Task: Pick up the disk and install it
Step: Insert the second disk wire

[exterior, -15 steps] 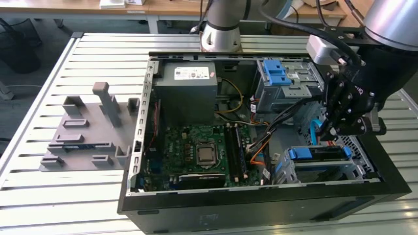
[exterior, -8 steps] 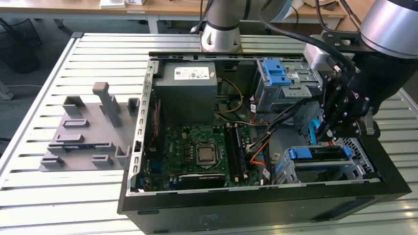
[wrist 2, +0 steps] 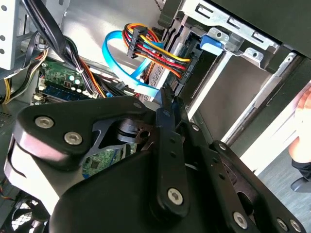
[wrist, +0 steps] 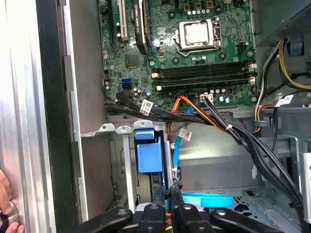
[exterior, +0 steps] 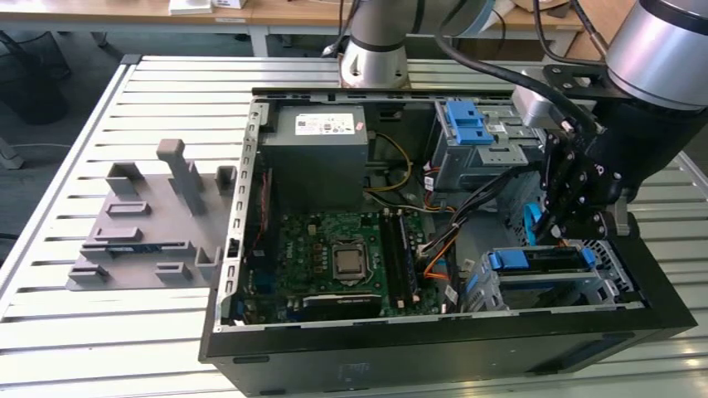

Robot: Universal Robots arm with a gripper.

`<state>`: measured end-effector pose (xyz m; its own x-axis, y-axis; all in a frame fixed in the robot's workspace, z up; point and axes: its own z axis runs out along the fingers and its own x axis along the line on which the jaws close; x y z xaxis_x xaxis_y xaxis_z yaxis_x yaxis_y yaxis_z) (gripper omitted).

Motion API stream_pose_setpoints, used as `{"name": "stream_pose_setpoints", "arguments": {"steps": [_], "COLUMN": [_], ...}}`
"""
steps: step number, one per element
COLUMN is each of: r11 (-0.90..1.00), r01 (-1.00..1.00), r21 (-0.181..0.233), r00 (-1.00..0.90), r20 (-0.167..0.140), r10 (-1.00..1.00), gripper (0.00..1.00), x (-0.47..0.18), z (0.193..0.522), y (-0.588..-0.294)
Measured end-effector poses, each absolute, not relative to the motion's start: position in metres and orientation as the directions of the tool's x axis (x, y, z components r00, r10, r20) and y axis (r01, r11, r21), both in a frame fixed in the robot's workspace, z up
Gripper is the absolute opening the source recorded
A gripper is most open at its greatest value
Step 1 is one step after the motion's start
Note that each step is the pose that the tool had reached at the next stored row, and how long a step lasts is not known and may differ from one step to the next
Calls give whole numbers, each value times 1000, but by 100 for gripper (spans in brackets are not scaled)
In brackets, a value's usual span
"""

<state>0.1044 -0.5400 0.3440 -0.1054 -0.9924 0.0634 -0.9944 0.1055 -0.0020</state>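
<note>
Gripper [exterior: 575,228] is inside the open PC case [exterior: 443,348], on the exterior view's right, above the drive cage [exterior: 553,278]. Fingers [wrist: 170,206] nearly closed, pinching the blue cable. Disk [exterior: 542,259] with its blue bracket sits in that cage. Motherboard [wrist: 194,43] lies on the case floor; power supply [exterior: 321,153] at the far left corner.
</note>
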Motion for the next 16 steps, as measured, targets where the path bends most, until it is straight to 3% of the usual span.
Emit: {"name": "stream_pose_setpoints", "arguments": {"steps": [9,12,13,16], "r11": [105,105,106,106], "r01": [-994,-994,-994,-994], "r21": [-2,-2,-2,-1], "r00": [-105,-105,-105,-105], "r20": [63,61,59,52], "r10": [-992,-993,-993,-993], "gripper": [18,19,25,25], "x": [104,104,104,104], "z": [344,350,353,361], "y": [-540,-540,-540,-540]}}
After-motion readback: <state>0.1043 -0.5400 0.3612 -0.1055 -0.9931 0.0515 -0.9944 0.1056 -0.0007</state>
